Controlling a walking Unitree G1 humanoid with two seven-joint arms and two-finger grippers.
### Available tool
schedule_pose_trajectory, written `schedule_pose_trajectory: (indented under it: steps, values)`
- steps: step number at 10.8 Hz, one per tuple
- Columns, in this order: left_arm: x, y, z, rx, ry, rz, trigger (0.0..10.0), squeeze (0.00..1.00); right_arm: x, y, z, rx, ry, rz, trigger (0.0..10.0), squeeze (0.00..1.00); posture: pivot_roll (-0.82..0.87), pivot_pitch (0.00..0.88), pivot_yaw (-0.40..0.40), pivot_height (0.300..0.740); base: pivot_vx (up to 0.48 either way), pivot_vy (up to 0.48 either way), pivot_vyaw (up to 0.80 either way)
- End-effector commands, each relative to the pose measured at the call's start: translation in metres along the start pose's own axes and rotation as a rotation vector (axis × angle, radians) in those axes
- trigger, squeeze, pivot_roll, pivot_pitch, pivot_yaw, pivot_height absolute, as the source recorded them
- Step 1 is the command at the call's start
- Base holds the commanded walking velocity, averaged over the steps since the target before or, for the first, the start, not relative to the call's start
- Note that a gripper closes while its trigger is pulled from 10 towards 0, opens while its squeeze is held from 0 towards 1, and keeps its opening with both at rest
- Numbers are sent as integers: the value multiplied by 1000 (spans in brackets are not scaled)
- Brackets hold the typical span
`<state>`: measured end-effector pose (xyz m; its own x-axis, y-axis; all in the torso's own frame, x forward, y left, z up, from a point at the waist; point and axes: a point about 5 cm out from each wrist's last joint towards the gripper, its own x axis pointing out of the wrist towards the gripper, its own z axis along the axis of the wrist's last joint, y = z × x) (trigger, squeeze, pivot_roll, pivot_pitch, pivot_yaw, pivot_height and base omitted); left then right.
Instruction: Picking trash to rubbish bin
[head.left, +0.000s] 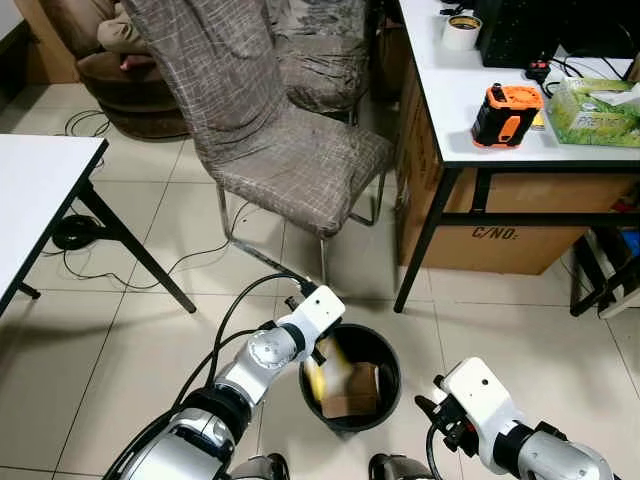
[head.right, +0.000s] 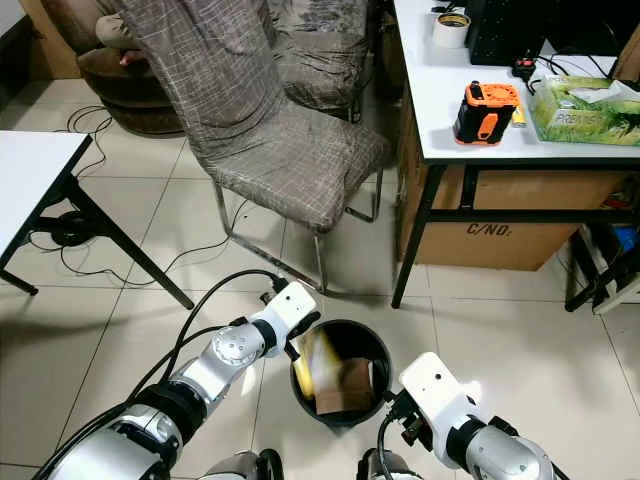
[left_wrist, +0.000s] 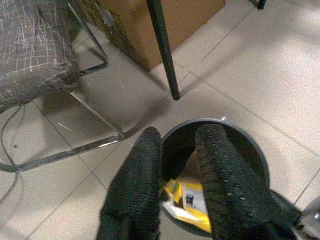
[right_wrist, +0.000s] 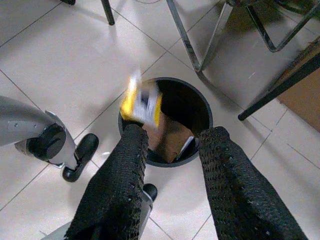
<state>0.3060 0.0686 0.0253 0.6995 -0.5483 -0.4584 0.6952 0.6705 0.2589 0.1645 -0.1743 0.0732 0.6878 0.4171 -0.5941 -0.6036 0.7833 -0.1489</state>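
You're looking at an office-like room: white desks (head.left: 470, 110) at upper right and left, a fabric chair (head.left: 270, 130) upper centre, tiled floor (head.left: 150, 320).

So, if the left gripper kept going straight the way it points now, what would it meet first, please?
Probably the floor just beyond the black rubbish bin: the left gripper points slantwise over the bin's mouth, though depth is unclear.
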Motion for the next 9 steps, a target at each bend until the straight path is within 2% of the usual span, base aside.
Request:
schedule_pose_trajectory:
  steps: [1,3,4,5,6,7,8,9]
  values:
    - [1,0,0,-30,-3,-11,10000,1000,-1,1,-1,1,11,-3,10000,0,-179,149,69,740,0,0,0]
    - [1,0,0,-57,-11,-5,10000,1000,0,-2,-4,2,22,-19,10000,0,-177,144,67,740,0,0,0]
    - [-6,17,-2,-116,-32,77,10000,373,3,-1,1,89,-21,-56,10000,0,-167,121,64,740,0,0,0]
    - [-15,29,-6,-158,-59,128,10000,0,3,5,12,205,-93,-79,10000,0,-154,106,60,740,0,0,0]
    - [-24,37,-10,-171,-78,169,10000,0,1,9,20,230,-140,-92,10000,0,-149,96,59,740,0,0,0]
    - [-43,49,-17,-193,-102,242,10000,0,-4,13,28,308,-188,-146,10000,0,-133,85,52,740,0,0,0]
    - [-67,60,-25,-199,-112,319,10000,0,-8,19,38,462,-231,-176,10000,0,-116,73,44,740,0,0,0]
    - [-80,66,-28,-212,-115,360,10000,0,-11,27,47,558,-271,-134,10000,0,-109,69,38,740,0,0,0]
